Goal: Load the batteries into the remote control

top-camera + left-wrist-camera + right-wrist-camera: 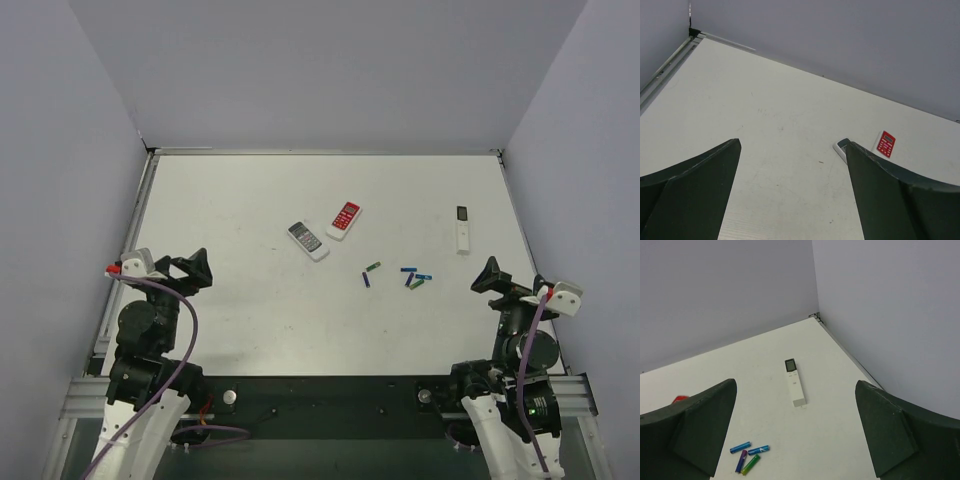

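Several small blue and green batteries [408, 275] lie loose on the white table, right of centre; some of them show in the right wrist view [750, 455]. Three remotes lie face up: a grey-white one [308, 240], a red one [344, 220] and a slim white one [462, 229]. The slim white one shows in the right wrist view [794, 385]; the red one [885, 143] and an end of the grey-white one [841, 146] show in the left wrist view. My left gripper [197, 271] [793, 145] is open and empty at the left. My right gripper [488, 276] [796, 384] is open and empty, right of the batteries.
The white table [240, 310] is enclosed by grey walls at the back and both sides, with a metal rail [130, 240] along its left edge. The arm bases sit on a black strip [330, 395] at the near edge.
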`<move>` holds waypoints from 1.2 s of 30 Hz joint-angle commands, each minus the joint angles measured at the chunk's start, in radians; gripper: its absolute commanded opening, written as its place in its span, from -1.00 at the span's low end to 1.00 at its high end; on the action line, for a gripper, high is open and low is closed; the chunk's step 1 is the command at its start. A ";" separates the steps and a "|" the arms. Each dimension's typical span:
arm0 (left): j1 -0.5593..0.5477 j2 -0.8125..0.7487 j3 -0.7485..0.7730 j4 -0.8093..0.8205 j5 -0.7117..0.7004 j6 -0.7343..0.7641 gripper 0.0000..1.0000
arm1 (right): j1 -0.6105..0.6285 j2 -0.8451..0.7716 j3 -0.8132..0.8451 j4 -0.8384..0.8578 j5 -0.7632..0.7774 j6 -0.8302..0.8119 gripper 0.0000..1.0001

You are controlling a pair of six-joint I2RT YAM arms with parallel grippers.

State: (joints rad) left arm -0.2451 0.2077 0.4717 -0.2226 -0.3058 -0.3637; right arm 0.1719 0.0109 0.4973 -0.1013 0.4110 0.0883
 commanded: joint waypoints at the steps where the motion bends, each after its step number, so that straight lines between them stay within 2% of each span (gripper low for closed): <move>1: -0.025 -0.019 0.010 0.035 -0.009 -0.012 0.95 | 0.000 0.032 0.034 0.012 0.029 0.020 1.00; 6: -0.042 -0.036 0.008 0.028 -0.012 -0.020 0.95 | 0.001 0.072 0.055 -0.017 0.017 0.065 1.00; 9: -0.040 -0.044 0.007 0.026 -0.023 -0.021 0.95 | 0.001 0.155 0.105 -0.060 0.003 0.126 1.00; 14: -0.042 -0.053 0.007 0.022 -0.030 -0.026 0.95 | 0.001 0.420 0.226 -0.112 -0.197 0.189 1.00; 16: -0.043 -0.057 0.007 0.019 -0.033 -0.024 0.95 | 0.001 0.560 0.270 -0.136 -0.198 0.232 1.00; 18: -0.049 -0.060 0.007 0.019 -0.036 -0.024 0.95 | -0.002 0.661 0.346 -0.219 -0.134 0.333 1.00; 22: -0.060 -0.077 0.004 0.016 -0.035 -0.024 0.95 | -0.015 0.926 0.432 -0.305 -0.081 0.381 1.00; 27: -0.072 -0.085 0.004 0.016 -0.030 -0.023 0.95 | -0.169 1.197 0.518 -0.317 -0.217 0.424 1.00; 29: -0.075 -0.094 0.001 0.019 -0.027 -0.020 0.95 | -0.230 1.276 0.549 -0.317 -0.270 0.421 1.00; 33: -0.072 -0.110 -0.001 0.020 -0.030 -0.015 0.95 | -0.268 1.518 0.650 -0.321 -0.348 0.349 0.98; 36: -0.071 -0.111 -0.001 0.017 -0.032 -0.015 0.95 | -0.301 1.662 0.728 -0.325 -0.403 0.314 0.85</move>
State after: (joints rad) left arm -0.3172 0.1074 0.4698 -0.2279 -0.3302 -0.3828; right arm -0.0994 1.5383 1.1336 -0.3927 0.1013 0.4477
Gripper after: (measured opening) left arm 0.975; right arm 0.959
